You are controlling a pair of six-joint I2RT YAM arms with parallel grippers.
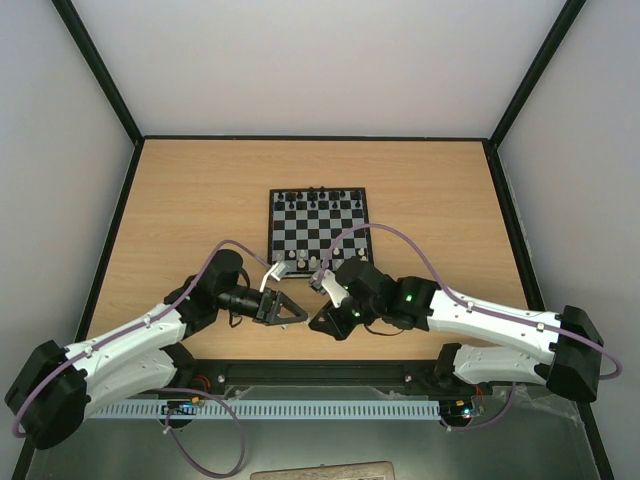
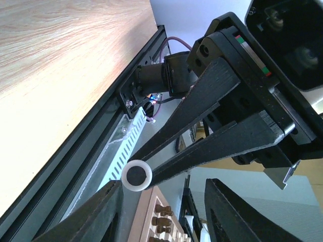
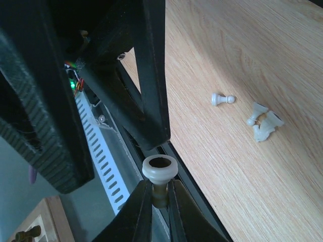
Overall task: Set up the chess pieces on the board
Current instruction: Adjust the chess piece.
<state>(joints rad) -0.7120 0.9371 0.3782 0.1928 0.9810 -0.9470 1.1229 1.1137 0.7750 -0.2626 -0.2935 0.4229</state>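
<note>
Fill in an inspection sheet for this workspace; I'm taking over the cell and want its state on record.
Surface: light wooden tabletop with a black frame.
Job's things: small black-and-pale checkered chessboard at the centre; tiny cream plastic chess pieces lying tipped on the wood; one more cream piece held in a claw.
Also for the job: tiny black chess pieces along the board's far side.
Grippers: left claw open, facing the right claw, which is shut on the cream piece close to the table's near edge.
Cables: purple cables looping along both arms.
Surroundings: plain white walls; slotted grey cable duct below the near edge.
</note>
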